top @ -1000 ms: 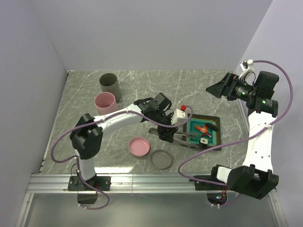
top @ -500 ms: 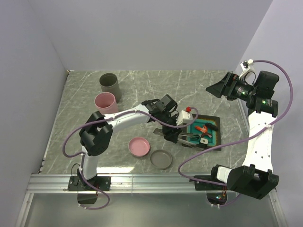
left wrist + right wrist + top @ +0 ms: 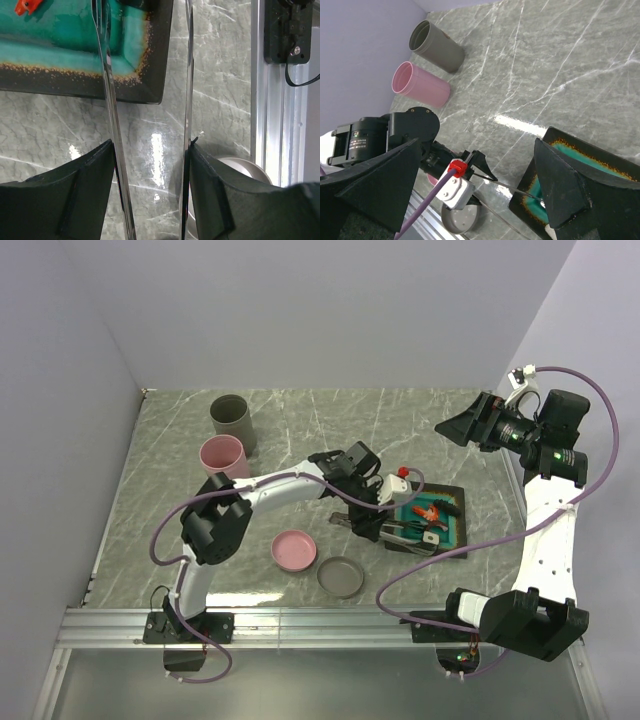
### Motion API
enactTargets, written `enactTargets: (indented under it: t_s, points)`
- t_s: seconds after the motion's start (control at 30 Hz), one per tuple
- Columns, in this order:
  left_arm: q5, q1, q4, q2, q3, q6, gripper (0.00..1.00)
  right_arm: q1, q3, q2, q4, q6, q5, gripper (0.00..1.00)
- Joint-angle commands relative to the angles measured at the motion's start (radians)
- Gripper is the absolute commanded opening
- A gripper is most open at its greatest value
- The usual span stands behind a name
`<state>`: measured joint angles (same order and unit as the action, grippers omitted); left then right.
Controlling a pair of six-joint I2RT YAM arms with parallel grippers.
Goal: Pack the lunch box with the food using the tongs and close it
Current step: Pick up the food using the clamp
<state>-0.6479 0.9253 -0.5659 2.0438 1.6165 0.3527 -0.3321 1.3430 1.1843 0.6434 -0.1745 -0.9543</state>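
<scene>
My left gripper (image 3: 372, 512) is closing on the tongs (image 3: 405, 529), its fingers (image 3: 75, 190) pressing the two slim arms (image 3: 107, 75) from outside. The arms stand apart and their tips reach over the near left part of the teal tray (image 3: 455, 540). On the tray lie the orange-red shrimp-like piece (image 3: 425, 511) and a white block (image 3: 433, 535). The shrimp piece (image 3: 27, 5) shows at the top left of the left wrist view. The lunch box parts, a pink container (image 3: 222, 457) and a grey container (image 3: 232, 420), stand open at the back left. My right gripper (image 3: 455, 430) hangs open, high at the back right.
A pink lid (image 3: 295, 550) and a grey lid (image 3: 342, 576) lie near the front, left of the tray. The grey lid (image 3: 245, 167) sits just beside the tongs. An aluminium rail (image 3: 320, 625) runs along the table's near edge. Walls close in the left and back.
My left gripper has moved right toward the tray with the tongs, and their tips now reach farther over it. The right arm has not moved.
</scene>
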Motion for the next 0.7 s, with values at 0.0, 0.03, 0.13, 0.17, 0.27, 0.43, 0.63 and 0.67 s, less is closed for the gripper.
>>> enactTargets:
  t_s: [0.0,0.03,0.13,0.17,0.27,0.43,0.63,0.67]
  points:
    - [-0.010,0.012,0.020,0.010,0.063,-0.001,0.62,-0.005,0.025,-0.008,-0.037,-0.008,-0.012,1.00]
    - [-0.012,0.014,0.020,0.012,0.065,-0.003,0.62,-0.005,0.025,-0.008,-0.037,-0.008,-0.014,1.00]
    - [-0.015,0.018,0.024,0.019,0.071,-0.004,0.61,-0.005,0.024,-0.006,-0.039,-0.008,-0.017,1.00]
    - [-0.016,0.021,0.023,0.021,0.074,-0.006,0.61,-0.005,0.024,-0.008,-0.037,-0.008,-0.017,1.00]
    - [-0.024,0.027,0.020,0.030,0.082,-0.004,0.60,-0.005,0.024,-0.006,-0.039,-0.006,-0.015,1.00]
    - [-0.025,0.037,0.021,0.035,0.086,-0.003,0.57,-0.007,0.024,-0.005,-0.037,-0.005,-0.015,1.00]
    - [-0.025,0.041,0.012,0.047,0.102,-0.003,0.52,-0.005,0.019,-0.009,-0.039,-0.005,-0.012,1.00]
    - [-0.024,0.040,0.009,0.050,0.102,-0.003,0.51,-0.005,0.019,-0.009,-0.039,-0.003,-0.014,1.00]
